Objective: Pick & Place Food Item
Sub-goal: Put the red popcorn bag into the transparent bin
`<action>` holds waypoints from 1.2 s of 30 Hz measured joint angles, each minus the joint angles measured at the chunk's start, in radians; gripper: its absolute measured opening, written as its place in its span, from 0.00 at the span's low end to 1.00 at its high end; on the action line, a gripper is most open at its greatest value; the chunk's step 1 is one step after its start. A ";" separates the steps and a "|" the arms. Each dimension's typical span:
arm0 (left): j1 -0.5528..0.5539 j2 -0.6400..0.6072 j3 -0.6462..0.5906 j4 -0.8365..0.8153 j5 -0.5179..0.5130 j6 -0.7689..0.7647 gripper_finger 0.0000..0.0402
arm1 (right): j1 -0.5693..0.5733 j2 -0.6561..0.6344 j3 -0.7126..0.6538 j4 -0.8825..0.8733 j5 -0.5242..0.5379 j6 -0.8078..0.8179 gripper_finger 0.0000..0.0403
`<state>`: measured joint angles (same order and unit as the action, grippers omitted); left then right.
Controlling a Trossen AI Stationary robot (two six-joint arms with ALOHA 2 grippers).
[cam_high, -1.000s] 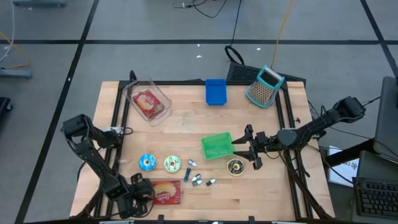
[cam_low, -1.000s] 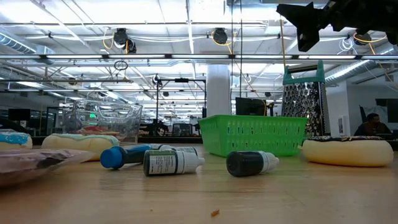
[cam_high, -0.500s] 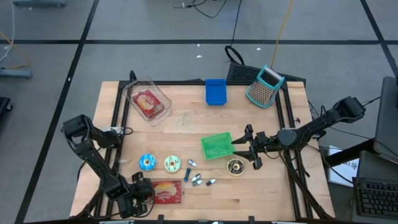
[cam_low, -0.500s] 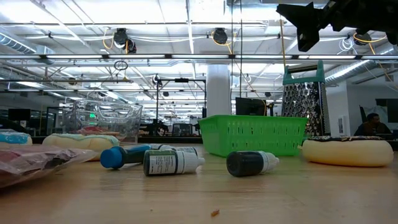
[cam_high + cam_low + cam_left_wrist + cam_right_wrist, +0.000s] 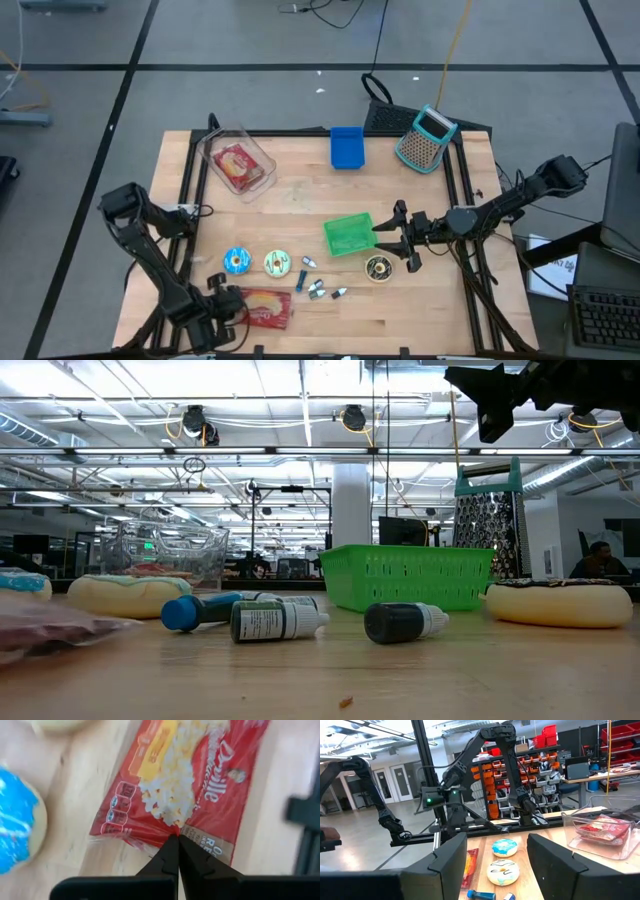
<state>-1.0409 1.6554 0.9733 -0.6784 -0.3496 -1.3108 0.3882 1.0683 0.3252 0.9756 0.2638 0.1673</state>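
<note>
A red popcorn bag [image 5: 266, 307] lies near the table's front edge at the left; it also shows in the left wrist view [image 5: 190, 780] and at the left of the low view [image 5: 45, 632]. My left gripper [image 5: 232, 305] stands at the bag's left end, shut on it [image 5: 178, 842]. My right gripper [image 5: 386, 240] hangs open above the table, between the green basket [image 5: 348, 235] and a chocolate doughnut [image 5: 378, 267], with nothing between its fingers [image 5: 497, 865]. My left gripper pinches the bag's edge [image 5: 172, 827], at its brown-banded end, between its two fingertips. The fingers come steeply from above, slanting down. Beyond the fingers the bag stretches away over the wood; whether that end is clear of the table I cannot tell.
A blue-iced doughnut [image 5: 237, 261], a white-iced doughnut [image 5: 277, 263] and several small bottles [image 5: 316, 288] lie just beyond the bag. At the back stand a clear container with a red packet [image 5: 238, 163], a blue bin [image 5: 347, 147] and a grater [image 5: 427, 138].
My left gripper has shut on the bag's edge and then risen a little. The bag's held end has shifted slightly with it.
</note>
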 joint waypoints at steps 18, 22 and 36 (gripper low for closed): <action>-0.003 -0.212 0.059 -0.028 -0.384 0.105 0.00 | 0.000 0.000 0.000 -0.001 0.000 0.000 0.49; -0.003 -0.255 0.060 -0.026 -0.460 0.144 0.00 | 0.000 0.000 0.000 -0.001 0.000 0.000 0.49; 0.031 -0.403 0.060 -0.028 -0.863 0.336 0.00 | 0.000 0.000 0.000 -0.001 0.000 0.000 0.49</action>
<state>-1.0098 1.2529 1.0332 -0.7067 -1.2127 -0.9749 0.3882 1.0683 0.3252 0.9749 0.2642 0.1673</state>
